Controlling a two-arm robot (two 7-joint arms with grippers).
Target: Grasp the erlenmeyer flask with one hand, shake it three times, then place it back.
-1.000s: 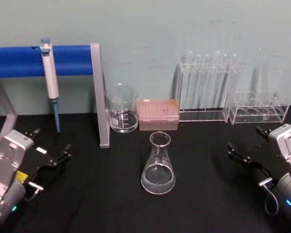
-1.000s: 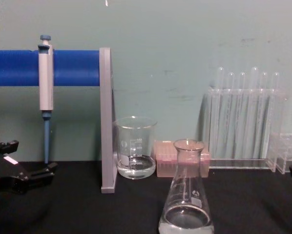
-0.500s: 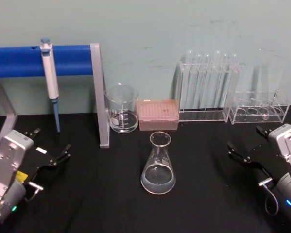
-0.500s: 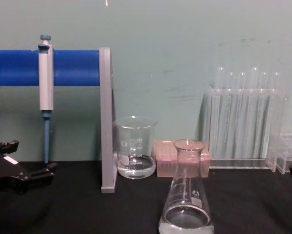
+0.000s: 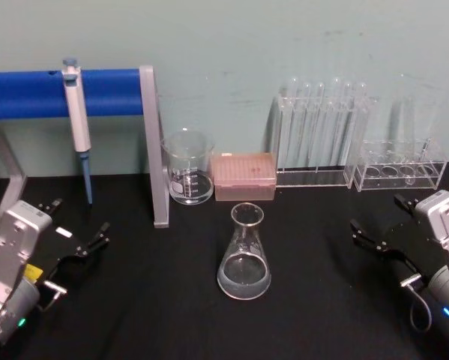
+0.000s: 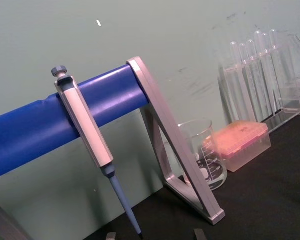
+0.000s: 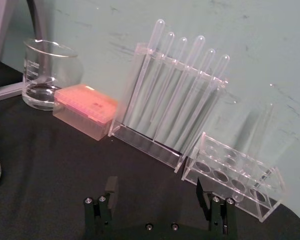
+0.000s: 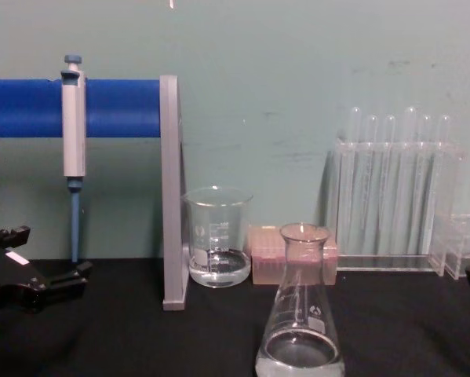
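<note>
1 erlenmeyer flask [image 5: 244, 259] stands upright on the black table [image 5: 149, 307], near the middle, with a little clear liquid pooled in its wide base. Nothing touches it. Just behind it sits a pink pipette tip box [image 5: 243, 176], with a glass beaker [image 5: 188, 178] beside the box on the left and a clear rack of test tubes [image 5: 318, 139] on the right. A pipette [image 5: 78, 120] hangs on a blue bar [image 5: 22, 94] at far left. The left gripper [image 5: 80, 217] rests low at the table's left edge with its 2 fingers spread apart, well away from the flask. The right gripper [image 5: 376, 212] sits at the right edge, fingers likewise apart and holding nothing.
</note>
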